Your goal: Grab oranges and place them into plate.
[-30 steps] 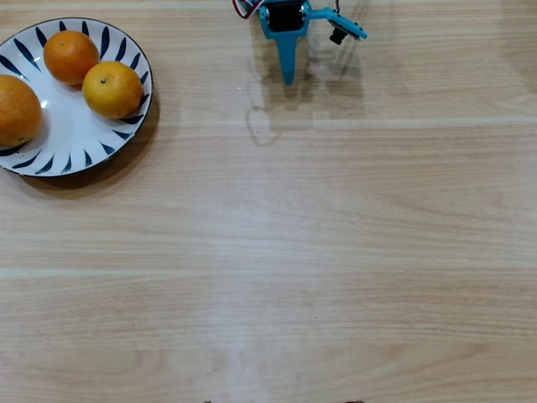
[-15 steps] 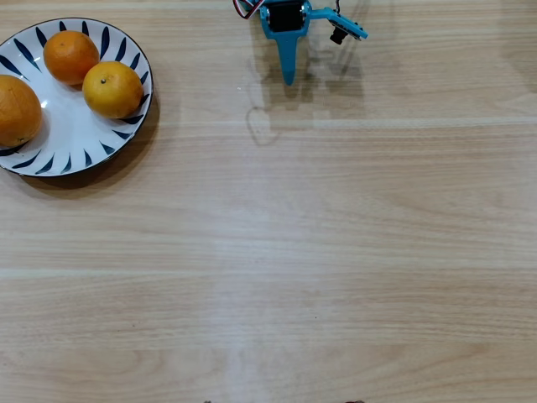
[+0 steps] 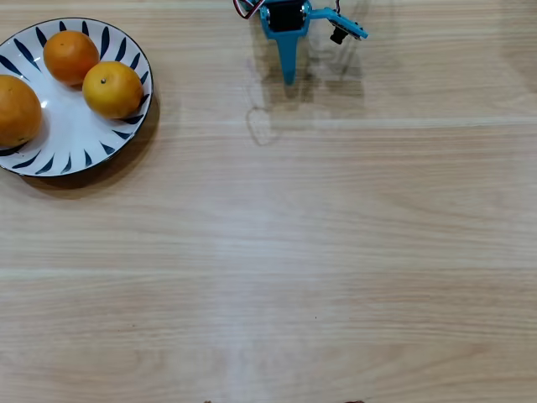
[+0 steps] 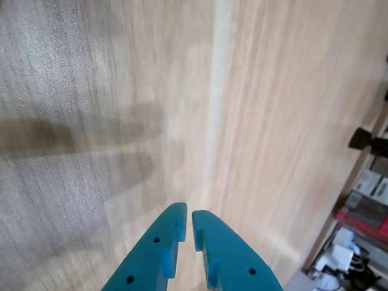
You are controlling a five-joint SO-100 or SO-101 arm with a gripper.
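Three oranges rest on the white plate (image 3: 63, 138) with dark blue leaf marks at the top left of the overhead view: one (image 3: 70, 55) at the back, one (image 3: 112, 88) on the right side, one (image 3: 17, 110) cut off by the left edge. My blue gripper (image 3: 289, 77) is at the top middle of the table, well right of the plate, pointing down the picture. In the wrist view its two blue fingertips (image 4: 188, 223) nearly touch, with nothing between them, above bare wood. No orange or plate shows in the wrist view.
The light wooden tabletop (image 3: 319, 252) fills the overhead view. In the wrist view, the table's far edge runs along the right, with shelves and boxes (image 4: 370, 206) beyond it.
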